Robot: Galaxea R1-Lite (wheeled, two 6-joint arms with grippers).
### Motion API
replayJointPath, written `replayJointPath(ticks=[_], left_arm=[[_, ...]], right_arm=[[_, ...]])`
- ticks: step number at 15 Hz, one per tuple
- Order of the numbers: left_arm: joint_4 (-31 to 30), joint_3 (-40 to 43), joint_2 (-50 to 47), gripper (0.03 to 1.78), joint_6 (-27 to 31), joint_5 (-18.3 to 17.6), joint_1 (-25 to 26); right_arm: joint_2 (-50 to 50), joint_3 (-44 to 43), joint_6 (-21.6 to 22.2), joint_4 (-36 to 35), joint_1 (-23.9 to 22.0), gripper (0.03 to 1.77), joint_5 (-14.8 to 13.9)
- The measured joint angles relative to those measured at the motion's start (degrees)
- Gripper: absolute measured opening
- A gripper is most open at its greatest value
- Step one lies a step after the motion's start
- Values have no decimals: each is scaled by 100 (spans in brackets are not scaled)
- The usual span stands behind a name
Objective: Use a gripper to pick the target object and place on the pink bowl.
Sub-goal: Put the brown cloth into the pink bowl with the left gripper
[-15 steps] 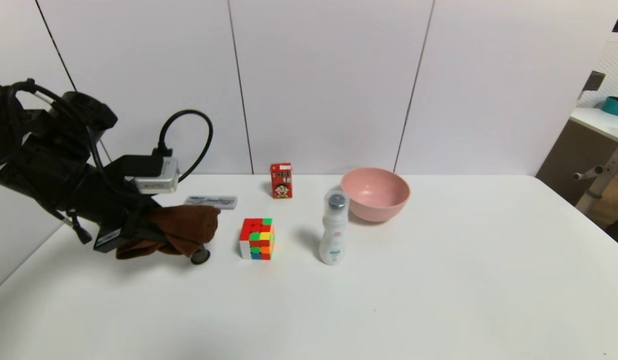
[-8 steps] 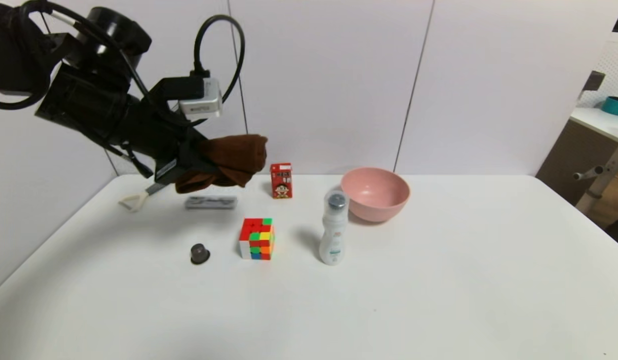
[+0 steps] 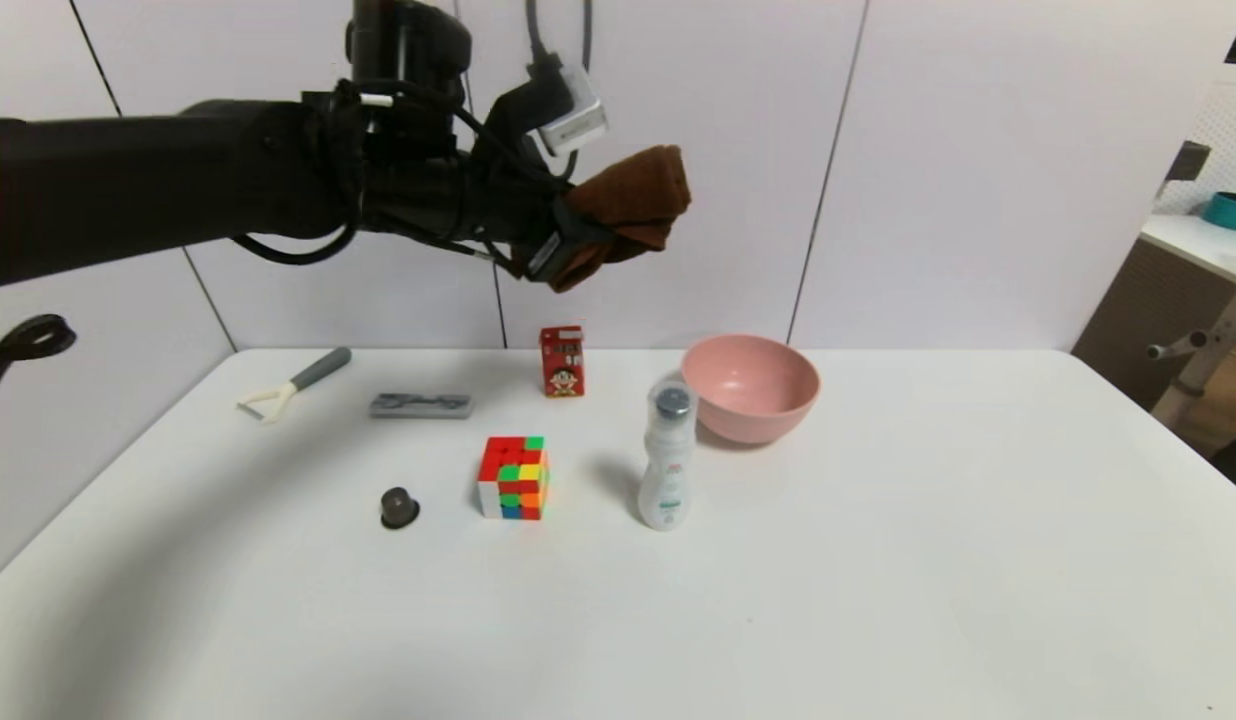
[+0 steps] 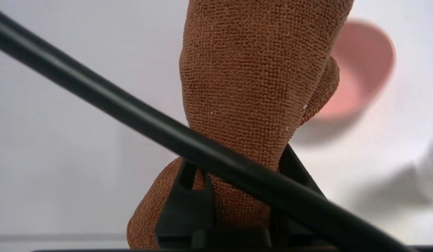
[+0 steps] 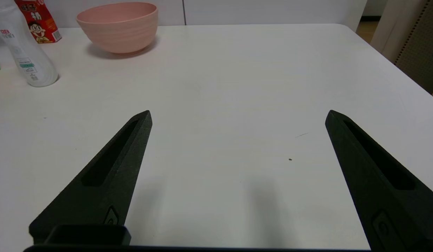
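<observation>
Brown folded towel (image 3: 628, 205) hangs high above the white table (image 3: 878, 560), pinched between the pressed-together jaws of the left gripper (image 3: 568, 235), which reaches in from the robot's left at the end of a long black arm with cables and a small silver-grey box on top. In the head view the towel sits in front of the pale wall panels, above the red snack carton (image 3: 562, 361) and to the robot's left of the pink bowl (image 3: 750, 386), clear of everything on the table. The left wrist view shows the fuzzy cloth (image 4: 255, 77) bulging out past the black fingers (image 4: 183, 210) that clamp it, with a black cable crossing in front and the pink bowl (image 4: 363, 66) blurred beyond. The bowl stands upright and empty near the back edge of the table, with a white bottle (image 3: 667, 460) standing just in front of it toward the robot's left. A multicoloured puzzle cube (image 3: 514, 477) sits further left, with a small dark cap-like piece (image 3: 399, 507) beside it, a flat grey packet (image 3: 421, 405) behind, and a grey-handled peeler (image 3: 293, 384) toward the table's left edge. The right gripper (image 5: 237, 115) is parked low over the near right part of the table, its two black fingers spread wide with nothing between them.
</observation>
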Motion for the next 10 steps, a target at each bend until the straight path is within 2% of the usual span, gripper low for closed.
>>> replayJointPath(ticks=[7, 10], left_arm=[[-3356, -34, 1109, 42, -2080, 85, -647], [-4083, -54, 1560, 42, -2565, 174, -912]], right_arm=[[0, 0, 0, 0, -2, 171, 0], [0, 0, -2, 0, -2, 171, 0]])
